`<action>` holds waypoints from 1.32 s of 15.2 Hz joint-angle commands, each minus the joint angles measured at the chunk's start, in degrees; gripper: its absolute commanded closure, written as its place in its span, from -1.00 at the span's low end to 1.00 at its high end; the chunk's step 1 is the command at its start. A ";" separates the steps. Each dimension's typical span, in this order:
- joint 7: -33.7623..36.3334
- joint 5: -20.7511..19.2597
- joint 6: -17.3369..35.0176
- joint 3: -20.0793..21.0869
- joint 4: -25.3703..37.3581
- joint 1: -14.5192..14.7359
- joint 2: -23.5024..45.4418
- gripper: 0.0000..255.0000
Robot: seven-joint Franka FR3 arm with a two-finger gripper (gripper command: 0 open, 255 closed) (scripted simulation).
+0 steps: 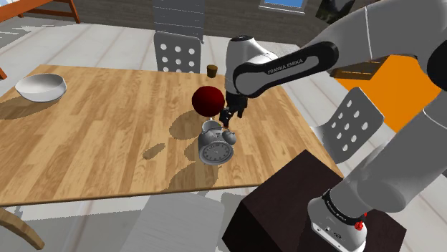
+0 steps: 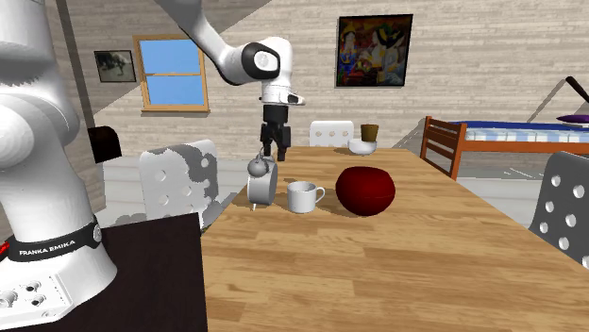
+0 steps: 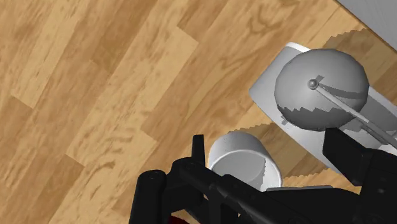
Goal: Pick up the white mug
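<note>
A white mug (image 2: 303, 197) stands upright on the wooden table (image 2: 396, 255), between a silver alarm clock (image 2: 261, 181) and a dark red bowl (image 2: 365, 190). In the shoulder view the mug (image 1: 209, 128) peeks out just behind the clock (image 1: 216, 151). My black gripper (image 2: 275, 149) hangs open above the table, higher than the mug and not touching it. In the wrist view the mug (image 3: 245, 159) lies between the spread fingers (image 3: 198, 153) of the gripper (image 3: 267, 145), with the clock's bell (image 3: 321, 79) close beside it.
A white bowl (image 1: 41, 86) sits at the table's far corner in the shoulder view's left. A small brown piece is up above the dark red bowl. White perforated chairs (image 1: 176, 51) flank the table. My dark stand (image 1: 286, 207) is by the near edge.
</note>
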 commanded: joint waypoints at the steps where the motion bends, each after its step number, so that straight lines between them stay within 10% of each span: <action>1: 1.70 -1.35 1.57 0.37 3.10 0.58 4.86 -1.00; 11: 7.13 -7.06 4.49 -0.75 21.66 5.00 27.30 -1.00; 20: 7.69 -7.82 8.55 -1.88 21.61 5.87 31.31 -1.00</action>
